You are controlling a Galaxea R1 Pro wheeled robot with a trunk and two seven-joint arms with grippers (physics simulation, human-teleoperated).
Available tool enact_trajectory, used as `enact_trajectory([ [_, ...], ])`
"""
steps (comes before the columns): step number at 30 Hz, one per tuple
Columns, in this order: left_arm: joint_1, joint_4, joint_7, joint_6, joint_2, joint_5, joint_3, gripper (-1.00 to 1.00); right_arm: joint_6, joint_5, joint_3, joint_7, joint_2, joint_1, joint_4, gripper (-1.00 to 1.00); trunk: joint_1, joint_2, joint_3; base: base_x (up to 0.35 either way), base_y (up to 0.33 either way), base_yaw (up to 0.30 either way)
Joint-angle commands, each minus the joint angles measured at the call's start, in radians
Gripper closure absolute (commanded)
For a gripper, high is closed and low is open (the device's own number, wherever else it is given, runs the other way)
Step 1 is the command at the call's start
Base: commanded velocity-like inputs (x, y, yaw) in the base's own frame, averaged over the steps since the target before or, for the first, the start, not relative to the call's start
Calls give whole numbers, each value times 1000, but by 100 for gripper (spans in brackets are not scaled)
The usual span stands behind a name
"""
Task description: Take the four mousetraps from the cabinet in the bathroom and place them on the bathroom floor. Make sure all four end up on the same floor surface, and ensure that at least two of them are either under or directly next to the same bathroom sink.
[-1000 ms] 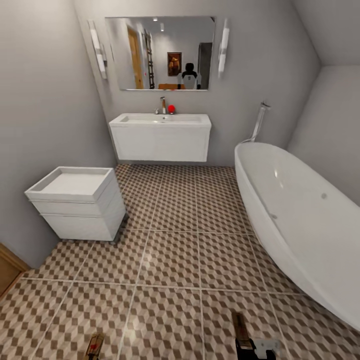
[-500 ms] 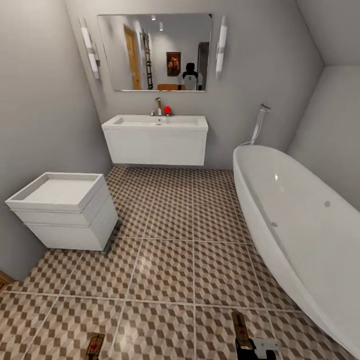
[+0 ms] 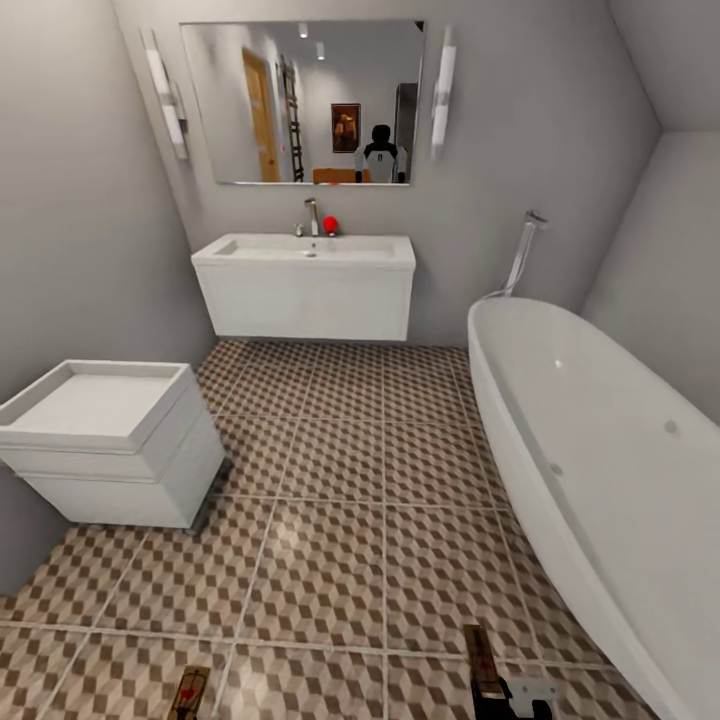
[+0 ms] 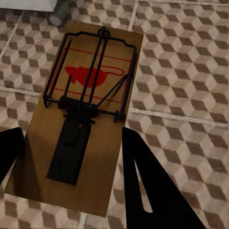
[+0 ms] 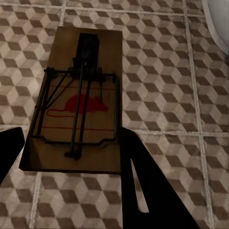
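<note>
I hold two mousetraps above the bathroom floor (image 3: 330, 520), which has cube-patterned tiles. My left gripper (image 4: 71, 164) is shut on one mousetrap (image 4: 86, 114), a brown board with a red mark and a black wire spring; its tip also shows in the head view as the left mousetrap (image 3: 190, 690). My right gripper (image 5: 71, 160) is shut on another mousetrap (image 5: 78, 102), seen in the head view as the right mousetrap (image 3: 482, 655) ahead of the right gripper (image 3: 508, 695). The white wall-hung sink (image 3: 305, 270) stands ahead under a mirror. The cabinet is in view at the left.
A white boxy unit (image 3: 100, 440) on small wheels stands against the left wall. A large white bathtub (image 3: 600, 470) runs along the right side. Open tiled floor lies between them, up to and under the sink. A red object (image 3: 330, 224) sits by the tap.
The whole view has shifted: the camera has moved forward and turned, so the sink and white unit sit further left and lower. Both traps stay held in the same place.
</note>
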Motion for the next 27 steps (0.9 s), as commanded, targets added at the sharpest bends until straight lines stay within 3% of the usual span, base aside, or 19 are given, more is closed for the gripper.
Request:
enact_trajectory([
  [1, -2, 4, 4, -5, 0, 5, -7, 100, -3, -7, 8, -5, -1, -1, 1, 100, 1, 0, -1, 326, -1, 0],
  [27, -2, 4, 4, -5, 0, 5, -7, 100, -3, -7, 8, -5, -1, -1, 1, 100, 1, 0, -1, 332, 54, 0],
])
